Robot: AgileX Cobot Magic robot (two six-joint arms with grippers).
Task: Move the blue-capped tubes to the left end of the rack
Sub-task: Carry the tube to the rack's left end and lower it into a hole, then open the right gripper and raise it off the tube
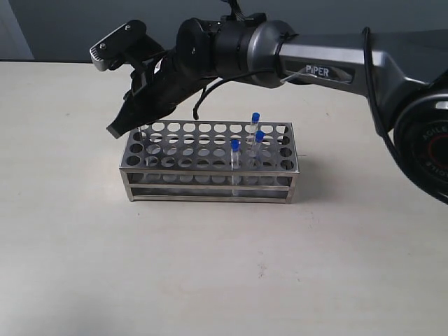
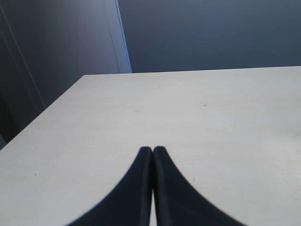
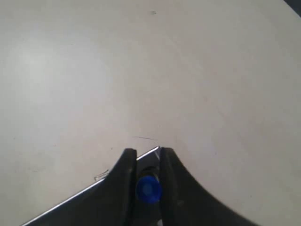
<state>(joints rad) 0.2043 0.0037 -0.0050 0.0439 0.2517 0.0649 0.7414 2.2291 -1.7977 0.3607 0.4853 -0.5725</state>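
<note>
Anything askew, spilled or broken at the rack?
Nothing stands out. The rack sits flat on the table, with nothing spilled or bent. Three blue-capped tubes stand roughly upright toward its right end. The fourth tube is gripped in the right claw at the rack's left end.

The exterior view looks from a little above across the worktop (image 1: 210, 280) toward its far edge and holds the whole rack (image 1: 196, 187). The left wrist view sits low behind the left end effector (image 2: 152, 150) and faces a far worktop corner. The right wrist view looks steeply down, very near, past the right end effector (image 3: 147, 154) onto a blue-capped tube (image 3: 148, 189) at a rack corner, which the exterior view shows too.
</note>
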